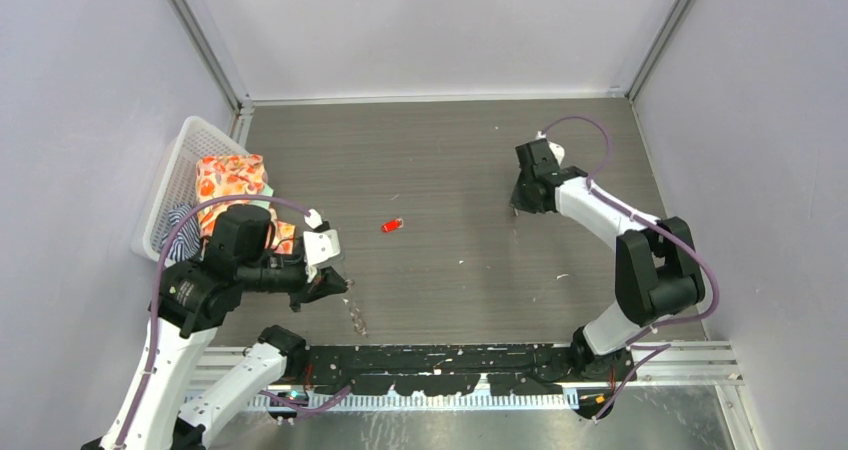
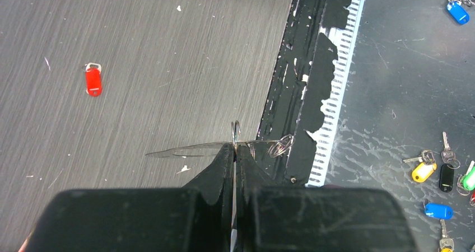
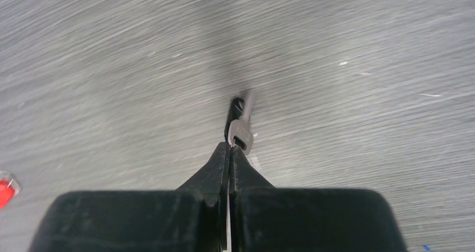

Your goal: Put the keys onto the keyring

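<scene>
One red-headed key [image 1: 392, 225] lies flat on the table [image 1: 450, 150], with my left gripper [image 1: 338, 288] near it on its left and my right gripper [image 1: 517, 210] well apart from it on the opposite side. My left gripper is pressed together on the thin wire of the keyring [image 2: 185, 149], held clear of the red-headed key. My right gripper is likewise closed, pinching a small silver key [image 3: 241, 133].

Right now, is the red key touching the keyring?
Apart. The left wrist view shows the red key lying on bare table, well clear of the keyring pinched in the left gripper.
</scene>
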Action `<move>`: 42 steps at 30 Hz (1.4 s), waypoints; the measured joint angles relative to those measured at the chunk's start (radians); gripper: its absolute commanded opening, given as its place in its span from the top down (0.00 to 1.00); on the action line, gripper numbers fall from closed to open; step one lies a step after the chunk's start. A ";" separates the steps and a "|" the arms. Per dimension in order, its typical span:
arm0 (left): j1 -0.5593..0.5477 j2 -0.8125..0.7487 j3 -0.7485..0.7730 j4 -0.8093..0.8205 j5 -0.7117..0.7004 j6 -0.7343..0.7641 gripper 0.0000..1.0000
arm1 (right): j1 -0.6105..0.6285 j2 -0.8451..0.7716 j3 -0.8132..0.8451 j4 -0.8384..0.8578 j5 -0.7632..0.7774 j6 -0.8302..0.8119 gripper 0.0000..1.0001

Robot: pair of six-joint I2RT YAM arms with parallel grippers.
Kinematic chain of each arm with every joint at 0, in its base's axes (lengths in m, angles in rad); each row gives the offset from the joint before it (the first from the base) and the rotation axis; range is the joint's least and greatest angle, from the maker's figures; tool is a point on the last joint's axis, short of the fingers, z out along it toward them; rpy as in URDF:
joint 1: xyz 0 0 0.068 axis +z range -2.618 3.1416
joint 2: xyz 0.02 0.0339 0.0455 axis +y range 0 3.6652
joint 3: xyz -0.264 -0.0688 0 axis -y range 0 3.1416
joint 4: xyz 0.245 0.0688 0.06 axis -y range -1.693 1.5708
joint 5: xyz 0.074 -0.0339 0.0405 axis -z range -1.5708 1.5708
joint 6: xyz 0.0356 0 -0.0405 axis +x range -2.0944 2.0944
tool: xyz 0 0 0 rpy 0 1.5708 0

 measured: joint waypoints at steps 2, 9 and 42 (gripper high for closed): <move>0.000 0.000 0.001 0.000 0.000 0.001 1.00 | 0.055 -0.034 0.000 0.000 0.000 -0.008 0.99; 0.000 -0.003 0.003 0.000 0.000 0.002 1.00 | 0.236 -0.073 -0.016 -0.012 0.001 -0.010 0.99; 0.000 -0.056 -0.015 0.006 0.024 0.030 1.00 | 0.502 -0.093 -0.034 -0.029 0.142 0.106 0.48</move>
